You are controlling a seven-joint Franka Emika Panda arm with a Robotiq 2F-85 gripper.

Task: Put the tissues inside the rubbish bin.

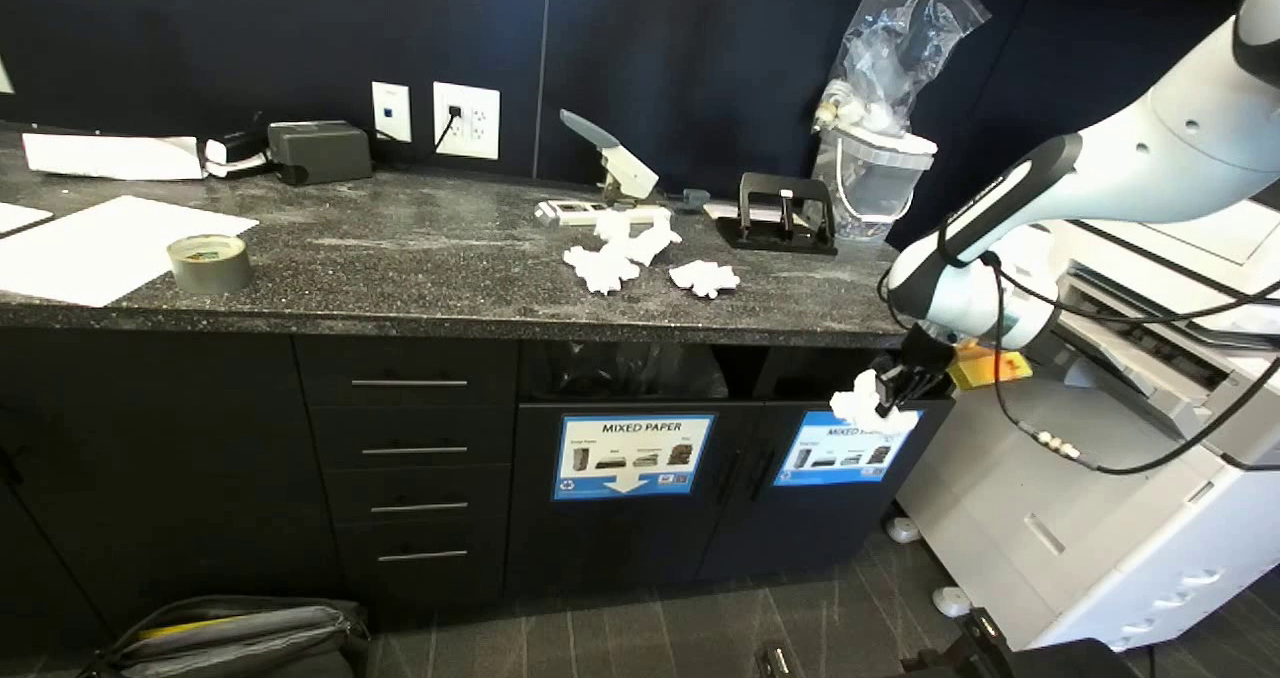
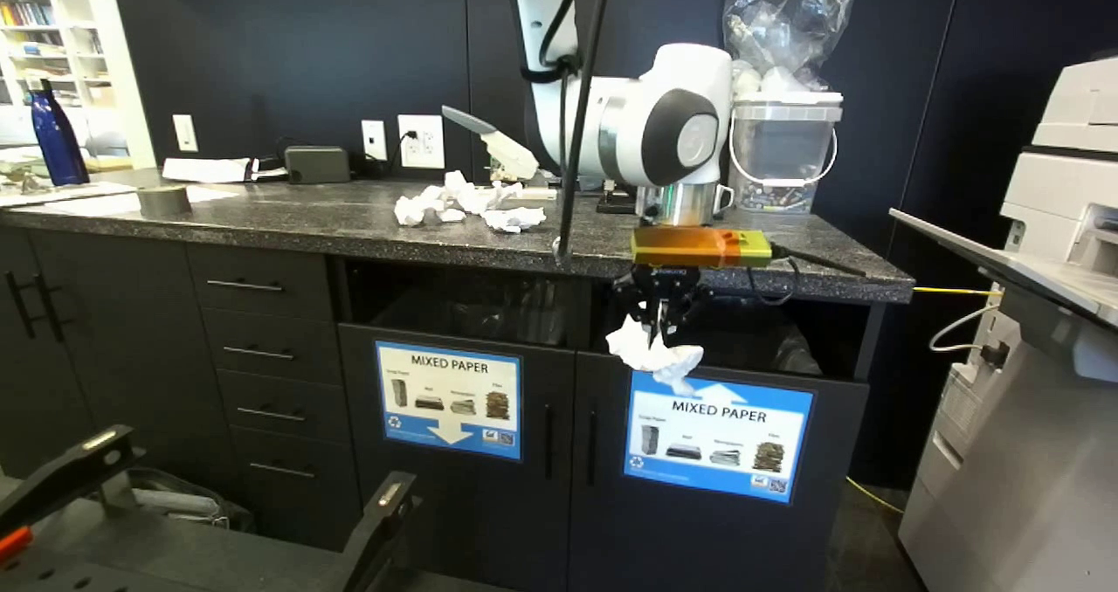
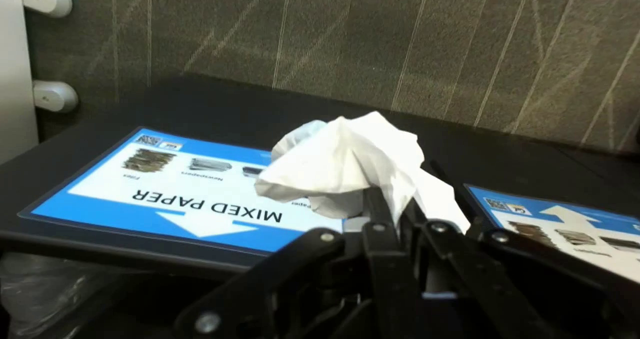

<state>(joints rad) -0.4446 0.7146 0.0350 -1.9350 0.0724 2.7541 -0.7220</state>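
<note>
one tissue (image 2: 651,358) is gripped by the end effector (image 2: 655,328) in front of the apparent bin opening (image 2: 751,332), yet to be dropped in, while several more tissues (image 1: 650,245) are left on the counter (image 1: 430,270).

Crumpled white tissues (image 1: 602,269) on counter (image 1: 430,268); one tissue (image 2: 662,363) pinched, dangling before labelled bin (image 2: 837,417)

On my end I see a smooth navy-black panelled wall (image 1: 680,58) behind a speckled dark-grey countertop (image 1: 420,268), with black drawers (image 1: 415,488) beneath. Below, I make out brown-grey, pale-lined carpet (image 3: 370,39).
</note>
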